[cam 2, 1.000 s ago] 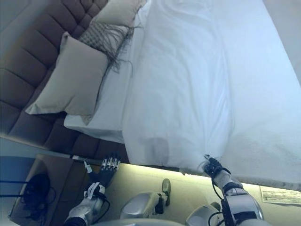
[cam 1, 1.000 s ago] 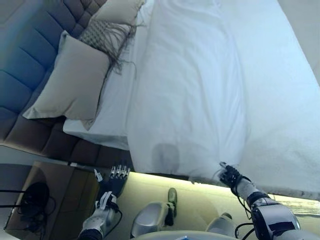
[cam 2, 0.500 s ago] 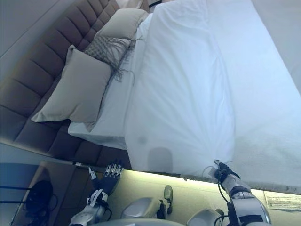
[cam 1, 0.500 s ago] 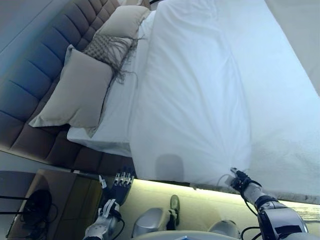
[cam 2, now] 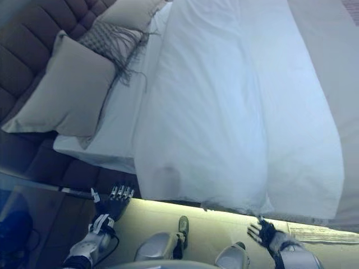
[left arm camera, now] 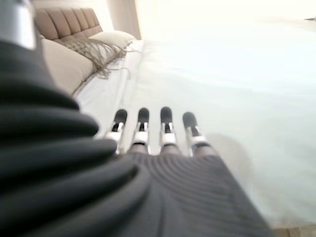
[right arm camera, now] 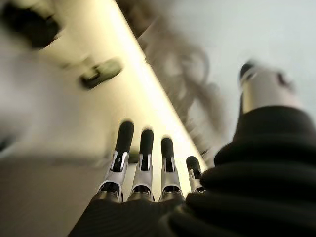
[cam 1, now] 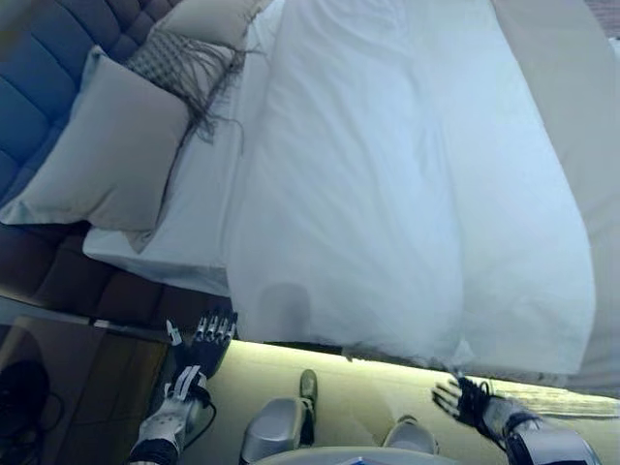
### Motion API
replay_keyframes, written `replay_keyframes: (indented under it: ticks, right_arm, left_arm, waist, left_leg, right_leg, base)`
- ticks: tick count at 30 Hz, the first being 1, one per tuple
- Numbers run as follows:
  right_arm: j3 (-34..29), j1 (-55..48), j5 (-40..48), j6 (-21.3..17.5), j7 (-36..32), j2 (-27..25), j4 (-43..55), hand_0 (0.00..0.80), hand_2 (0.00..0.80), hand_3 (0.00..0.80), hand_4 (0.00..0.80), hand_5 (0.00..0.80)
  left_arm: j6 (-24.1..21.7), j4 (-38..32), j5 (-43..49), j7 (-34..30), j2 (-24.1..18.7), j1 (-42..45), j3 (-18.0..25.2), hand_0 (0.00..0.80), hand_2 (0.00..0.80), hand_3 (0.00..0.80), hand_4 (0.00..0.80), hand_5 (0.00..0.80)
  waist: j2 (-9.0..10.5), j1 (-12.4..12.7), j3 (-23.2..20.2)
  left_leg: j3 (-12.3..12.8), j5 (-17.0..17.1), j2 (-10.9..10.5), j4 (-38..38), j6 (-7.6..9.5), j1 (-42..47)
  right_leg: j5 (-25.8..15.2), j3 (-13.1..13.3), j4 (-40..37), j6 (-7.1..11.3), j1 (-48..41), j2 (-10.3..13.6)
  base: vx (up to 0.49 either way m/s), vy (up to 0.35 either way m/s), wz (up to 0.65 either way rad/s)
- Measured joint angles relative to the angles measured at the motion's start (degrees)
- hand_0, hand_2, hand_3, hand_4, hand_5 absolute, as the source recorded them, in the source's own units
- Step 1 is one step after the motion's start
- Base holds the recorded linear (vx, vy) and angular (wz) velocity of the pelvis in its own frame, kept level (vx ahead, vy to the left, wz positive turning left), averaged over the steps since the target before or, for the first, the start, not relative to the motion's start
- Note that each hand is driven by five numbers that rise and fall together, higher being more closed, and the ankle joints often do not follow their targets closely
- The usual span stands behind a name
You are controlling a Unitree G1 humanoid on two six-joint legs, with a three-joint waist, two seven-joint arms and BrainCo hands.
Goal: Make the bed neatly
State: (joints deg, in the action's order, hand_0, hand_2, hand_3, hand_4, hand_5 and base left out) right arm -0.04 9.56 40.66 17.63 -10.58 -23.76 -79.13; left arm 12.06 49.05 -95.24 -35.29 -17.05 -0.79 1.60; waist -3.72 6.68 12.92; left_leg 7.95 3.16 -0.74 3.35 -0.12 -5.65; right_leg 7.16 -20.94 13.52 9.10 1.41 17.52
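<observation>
A white duvet (cam 1: 387, 194) lies spread along the bed, its near edge hanging over the bedside and bunched a little at the corner (cam 1: 455, 354). My right hand (cam 1: 463, 399) hovers just below that corner, apart from it, open with fingers (right arm camera: 143, 153) spread and nothing in them. My left hand (cam 1: 199, 339) is low at the bedside near the head end, open with straight fingers (left arm camera: 165, 126) pointing along the duvet (left arm camera: 237, 89) and holding nothing.
A large beige pillow (cam 1: 97, 145), a fringed cushion (cam 1: 179, 63) and another pillow (cam 1: 208, 15) lean on the padded headboard (cam 1: 39, 58). A bare white sheet (cam 1: 184, 223) shows beside them. A dark nightstand (cam 1: 68, 387) stands at the lower left. A lit strip (cam 1: 368, 373) runs under the bed edge.
My right hand let go of the duvet's near edge, opened and dropped below it. The left hand stayed open. The camera shifted.
</observation>
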Motion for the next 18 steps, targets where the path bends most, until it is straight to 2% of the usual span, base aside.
replay_keyframes:
  ticks: [7,12,18]
  right_arm:
    - [0.09,-2.45,-0.07,0.13,-2.7,2.6,0.29,0.0,0.0,0.0,0.0,0.0]
    - [2.13,-4.5,-2.29,-0.24,-4.42,2.8,3.03,0.0,0.0,0.0,0.0,0.0]
    - [2.96,-7.62,-1.73,-6.47,-12.85,3.72,8.99,0.0,0.0,0.0,0.0,0.0]
  left_arm:
    - [0.0,-0.04,0.28,1.07,0.42,-0.16,0.2,0.0,0.0,0.0,0.0,0.0]
    - [-0.09,0.02,2.72,1.75,0.69,0.99,2.24,0.0,0.0,0.0,0.0,0.0]
    - [-0.65,2.41,7.08,3.84,-0.51,1.28,4.2,0.0,0.0,0.0,0.0,0.0]
  waist:
    - [-0.07,-0.94,-0.42]
    - [0.46,-0.95,-3.28]
    - [3.01,-1.44,-7.37]
  left_leg:
    - [0.16,-0.21,0.21,-1.49,-0.25,3.09]
    - [0.01,-0.15,0.74,-2.35,-0.63,3.9]
    - [0.96,0.45,1.64,-5.43,-1.61,6.75]
  right_leg:
    - [-0.64,0.01,-2.5,-0.03,-3.42,-0.67]
    - [-1.75,0.07,-5.32,0.15,-5.31,-2.19]
    - [-2.36,0.48,-8.71,-0.1,-7.55,-3.78]
  base:
    - [0.039,-0.007,-0.03]
    - [0.007,-0.048,0.01]
    - [0.003,-0.091,-0.08]
